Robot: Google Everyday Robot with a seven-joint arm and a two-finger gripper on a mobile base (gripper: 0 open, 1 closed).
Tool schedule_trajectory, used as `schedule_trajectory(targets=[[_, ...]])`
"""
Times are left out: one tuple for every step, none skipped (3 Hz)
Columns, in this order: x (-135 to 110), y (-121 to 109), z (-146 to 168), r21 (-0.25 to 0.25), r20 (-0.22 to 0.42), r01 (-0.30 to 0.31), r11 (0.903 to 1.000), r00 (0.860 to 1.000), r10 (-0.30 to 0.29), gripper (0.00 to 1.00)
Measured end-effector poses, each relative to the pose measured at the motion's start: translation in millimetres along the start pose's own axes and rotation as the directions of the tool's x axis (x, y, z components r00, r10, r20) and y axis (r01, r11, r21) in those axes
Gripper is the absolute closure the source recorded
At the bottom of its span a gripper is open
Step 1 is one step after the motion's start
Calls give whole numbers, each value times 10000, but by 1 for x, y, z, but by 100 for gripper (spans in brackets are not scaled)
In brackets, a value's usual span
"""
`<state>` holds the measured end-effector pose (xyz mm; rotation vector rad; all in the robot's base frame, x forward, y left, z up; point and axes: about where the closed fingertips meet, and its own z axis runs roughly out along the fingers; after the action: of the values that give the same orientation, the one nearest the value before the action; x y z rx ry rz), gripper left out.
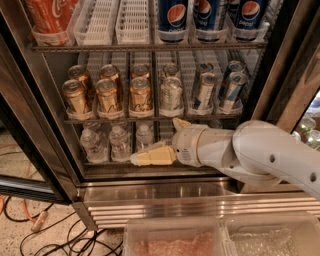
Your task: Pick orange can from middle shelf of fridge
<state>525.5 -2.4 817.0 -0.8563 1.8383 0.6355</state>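
Nearest the viewer sit two clear plastic bins (172, 239) and a tangle of cables (60, 234) on the floor at left. Above them is the fridge (282, 60), seen over its ribbed steel base (175, 205).

A white robot arm (260, 155) reaches in from the right. Its gripper (156, 141) is at the bottom shelf, in front of the rightmost of three water bottles (119, 142). Its two cream fingers (150, 156) are spread wide and hold nothing. The upper finger's tip is level with the front edge of the middle shelf (120, 119).

That shelf holds six orange cans in three lanes, two deep. The nearest orange can (140, 95) stands at the front of the third lane, up and left of the gripper and well apart from it. To its right are two silver-green cans (171, 95) and four slim blue-and-white cans (204, 91). The cans stand close side by side behind clear lips, with open space in front.

The top shelf holds several Pepsi cans (172, 15), a red Coca-Cola container (47, 17) and two white lane trays (115, 20).
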Motion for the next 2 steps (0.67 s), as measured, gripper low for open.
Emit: schedule_trajectory(targets=[[-8, 0, 19, 238, 1193, -287, 9993, 9925, 257, 0], [-11, 1, 37, 496, 2060, -78, 9987, 9785, -26, 0]])
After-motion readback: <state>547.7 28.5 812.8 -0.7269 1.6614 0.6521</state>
